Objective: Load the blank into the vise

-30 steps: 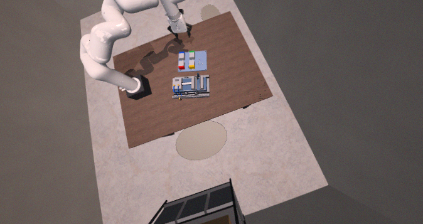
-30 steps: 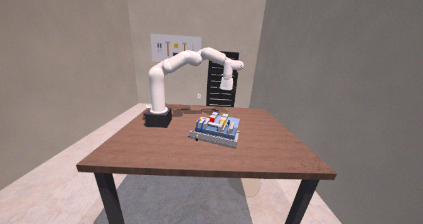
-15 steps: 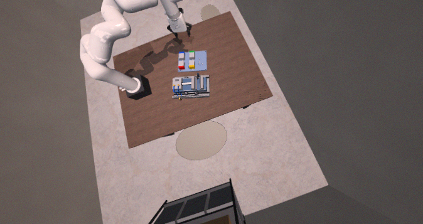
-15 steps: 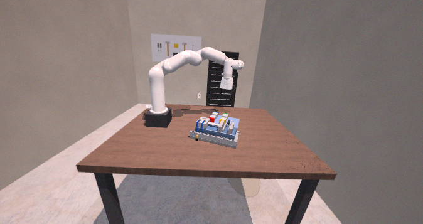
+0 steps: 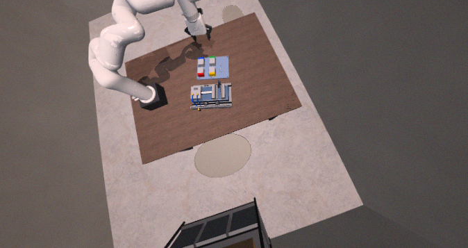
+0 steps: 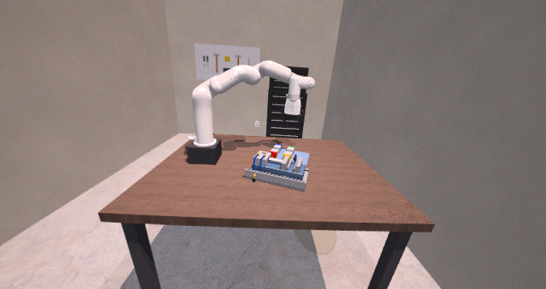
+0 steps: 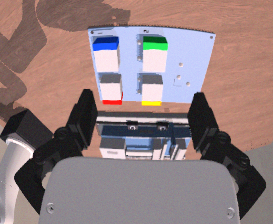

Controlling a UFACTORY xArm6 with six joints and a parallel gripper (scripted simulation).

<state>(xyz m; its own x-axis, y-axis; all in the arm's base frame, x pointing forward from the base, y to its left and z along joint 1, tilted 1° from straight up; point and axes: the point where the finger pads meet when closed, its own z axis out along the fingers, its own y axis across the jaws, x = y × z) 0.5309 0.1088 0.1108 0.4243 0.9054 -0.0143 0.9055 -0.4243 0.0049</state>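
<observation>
The blank with the yellow end [image 5: 212, 69] [image 6: 287, 156] [image 7: 152, 91] lies on the blue infeed plate [image 5: 224, 62] [image 7: 197, 55], its yellow end toward the vise. My gripper [image 5: 202, 39] [image 6: 292, 118] [image 7: 143, 102] is open and empty, high above the table, beyond the plate's side away from the vise. The vise has a fixed jaw [image 5: 223, 92] [image 6: 298, 164], a moving jaw [image 5: 214, 92] [image 6: 286, 162] and a dark work stop [image 5: 219, 84] between them near the plate. No blank shows between the jaws. The low bars are too small to make out.
Blanks with blue [image 5: 201, 62] [image 7: 106, 60], green [image 5: 212, 61] [image 7: 154, 60] and red [image 5: 201, 69] [image 7: 111, 89] ends lie on the infeed plate; the red one is beside the yellow one. Blue hoses [image 5: 192, 99] rise at the vise's base-side end. Small pins stand on the plate.
</observation>
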